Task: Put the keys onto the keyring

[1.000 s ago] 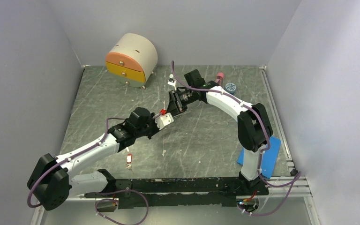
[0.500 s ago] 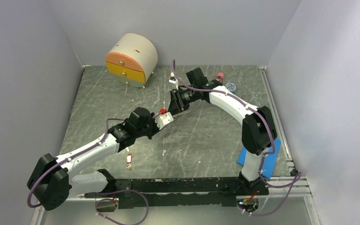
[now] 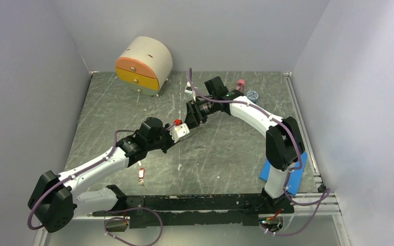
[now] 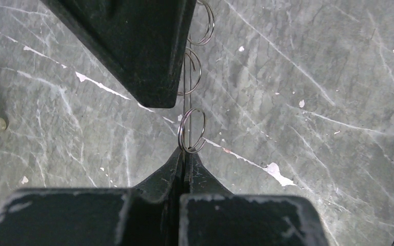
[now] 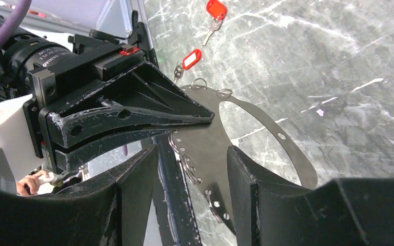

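Note:
My left gripper is shut on the keyring, a thin flat brownish metal hoop with holes and small split rings. It holds the hoop above the table. In the left wrist view the hoop is edge-on. My right gripper is open, its fingers either side of the hoop's edge, not touching. One red-tagged key sits by the hoop; I cannot tell if it hangs on it. Another key lies on the table.
A round-topped drawer cabinet stands at the back left. A pink bottle and a blue-lidded jar lie at the back right. A blue pad lies by the right arm's base.
The left gripper has shifted slightly left with the hoop, the right one slightly toward the near right. The right arm's elbow has swung right. The left grip on the hoop is unchanged.

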Motion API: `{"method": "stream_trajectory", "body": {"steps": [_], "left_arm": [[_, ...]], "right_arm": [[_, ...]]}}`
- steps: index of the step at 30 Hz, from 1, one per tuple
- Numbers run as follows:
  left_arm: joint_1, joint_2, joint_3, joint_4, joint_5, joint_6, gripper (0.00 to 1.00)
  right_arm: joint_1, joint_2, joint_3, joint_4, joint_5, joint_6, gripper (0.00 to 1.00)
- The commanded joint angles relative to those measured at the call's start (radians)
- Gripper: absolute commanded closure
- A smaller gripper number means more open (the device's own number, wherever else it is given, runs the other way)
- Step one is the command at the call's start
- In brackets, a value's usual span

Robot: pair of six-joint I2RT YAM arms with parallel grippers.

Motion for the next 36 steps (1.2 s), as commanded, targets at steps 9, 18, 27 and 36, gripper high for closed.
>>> {"method": "stream_trajectory", "body": {"steps": [9,18,27,36], "left_arm": [[-0.002,-0.039,0.0,0.043,0.104,0.005,0.97],[-0.002,-0.05,-0.003,0.041,0.113,0.003,0.97],[-0.002,-0.05,-0.003,0.049,0.127,0.0,0.97],[-0.003,-0.063,-0.006,0.058,0.15,-0.006,0.97]], "right_arm": [[0.007,-0.064,-0.024,0.033,-0.077,-0.102,0.71],[0.007,-0.108,-0.061,0.057,-0.061,-0.12,0.48],[0.007,-0.147,-0.111,0.087,-0.041,-0.16,0.71],[0.006,-0.163,-0.119,0.108,-0.058,-0.182,0.71]]}}
